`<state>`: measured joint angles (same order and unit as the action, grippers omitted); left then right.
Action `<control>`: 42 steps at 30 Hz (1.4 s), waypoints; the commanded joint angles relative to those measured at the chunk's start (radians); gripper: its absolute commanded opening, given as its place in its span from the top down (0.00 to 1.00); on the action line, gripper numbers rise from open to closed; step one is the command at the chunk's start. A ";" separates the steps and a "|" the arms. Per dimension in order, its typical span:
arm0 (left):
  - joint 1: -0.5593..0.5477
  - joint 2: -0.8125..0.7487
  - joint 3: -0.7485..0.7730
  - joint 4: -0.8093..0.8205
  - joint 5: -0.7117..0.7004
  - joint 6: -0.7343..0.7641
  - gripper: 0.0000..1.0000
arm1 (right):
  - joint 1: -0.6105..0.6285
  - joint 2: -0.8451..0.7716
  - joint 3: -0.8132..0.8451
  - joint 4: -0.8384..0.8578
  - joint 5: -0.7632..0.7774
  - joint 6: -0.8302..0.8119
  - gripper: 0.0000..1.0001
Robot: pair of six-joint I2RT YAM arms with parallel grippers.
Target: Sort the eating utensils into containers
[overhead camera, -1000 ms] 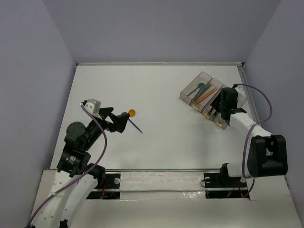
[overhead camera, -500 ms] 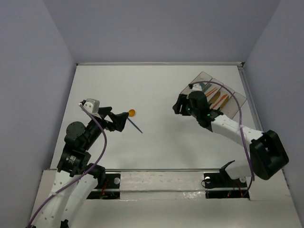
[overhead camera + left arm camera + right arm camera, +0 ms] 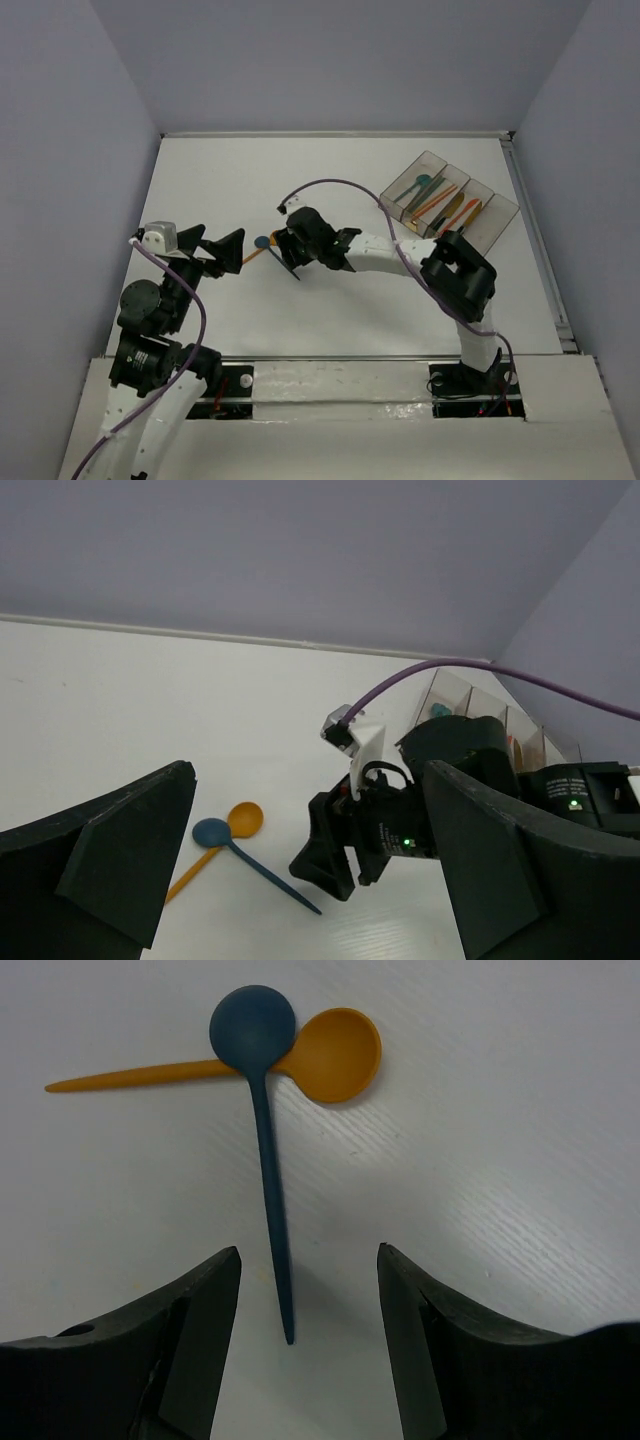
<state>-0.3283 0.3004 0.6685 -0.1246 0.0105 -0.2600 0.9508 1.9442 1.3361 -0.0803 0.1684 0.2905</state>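
A dark blue spoon [image 3: 268, 1160] and an orange spoon [image 3: 335, 1052] lie crossed on the white table, bowls touching. My right gripper [image 3: 308, 1255] is open above them; the blue handle's tip lies between its fingers, nearer the left one. In the top view the right gripper [image 3: 284, 250] covers part of both spoons [image 3: 260, 242]. My left gripper [image 3: 212, 246] is open and empty, just left of them. The left wrist view shows the blue spoon [image 3: 262, 868], the orange spoon [image 3: 243, 820] and the right gripper [image 3: 335, 865]. The smoky-grey bins [image 3: 497, 224] hold several utensils.
The bins stand at the table's back right, angled, near the right wall. The right arm [image 3: 385, 250] stretches across the middle of the table with its purple cable arching above. Grey walls enclose the table on three sides.
My right arm has swung from the bins leftward across the table to the two spoons. My left gripper has drawn back left, away from the spoons. The spoons have not moved.
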 commanded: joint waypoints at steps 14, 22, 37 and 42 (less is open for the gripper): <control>0.005 0.011 0.034 0.033 -0.017 -0.004 0.01 | 0.097 0.361 0.423 -0.288 0.034 -0.089 0.59; 0.005 0.014 0.034 0.036 0.017 -0.004 0.01 | 0.118 0.368 0.403 -0.277 0.026 -0.059 0.93; 0.005 0.013 0.034 0.036 0.023 -0.004 0.01 | 0.118 0.067 0.227 0.016 0.192 0.055 1.00; 0.005 0.016 0.029 0.036 0.058 -0.002 0.01 | 0.076 -0.114 0.054 0.120 0.305 0.131 1.00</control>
<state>-0.3267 0.3054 0.6704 -0.1253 0.0254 -0.2600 1.0611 1.9942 1.4899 -0.1230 0.3405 0.3431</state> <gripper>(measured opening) 0.992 0.112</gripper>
